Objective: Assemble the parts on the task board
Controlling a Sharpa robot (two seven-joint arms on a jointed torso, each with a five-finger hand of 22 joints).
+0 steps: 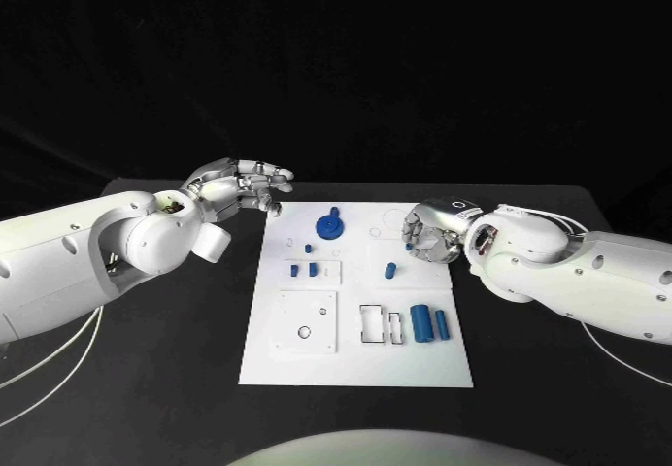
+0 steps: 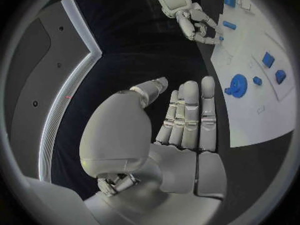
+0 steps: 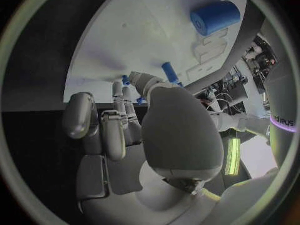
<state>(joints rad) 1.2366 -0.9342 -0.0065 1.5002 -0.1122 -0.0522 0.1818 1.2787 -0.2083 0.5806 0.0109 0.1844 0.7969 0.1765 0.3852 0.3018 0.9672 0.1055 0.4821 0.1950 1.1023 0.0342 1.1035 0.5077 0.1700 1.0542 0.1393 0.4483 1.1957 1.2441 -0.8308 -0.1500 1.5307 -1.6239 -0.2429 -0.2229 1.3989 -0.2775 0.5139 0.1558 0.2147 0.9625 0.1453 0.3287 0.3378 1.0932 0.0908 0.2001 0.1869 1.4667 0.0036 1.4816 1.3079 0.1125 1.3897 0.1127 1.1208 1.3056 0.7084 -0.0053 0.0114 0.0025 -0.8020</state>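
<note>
Left hand (image 1: 241,186) hovers beside the task board (image 1: 357,364), fingers straight, holding nothing; right hand (image 1: 431,231) over the board's edge, fingers apparently curled, empty.

Robotics lab, black-draped table (image 1: 168,369), white task board (image 1: 420,359)

No text, label, brand, number or sign can be read with certainty anywhere in the views; a few dark letters stand on a pale curved surface beyond the right robot hand (image 3: 134,135) in its wrist view, too distorted to make out.
</note>
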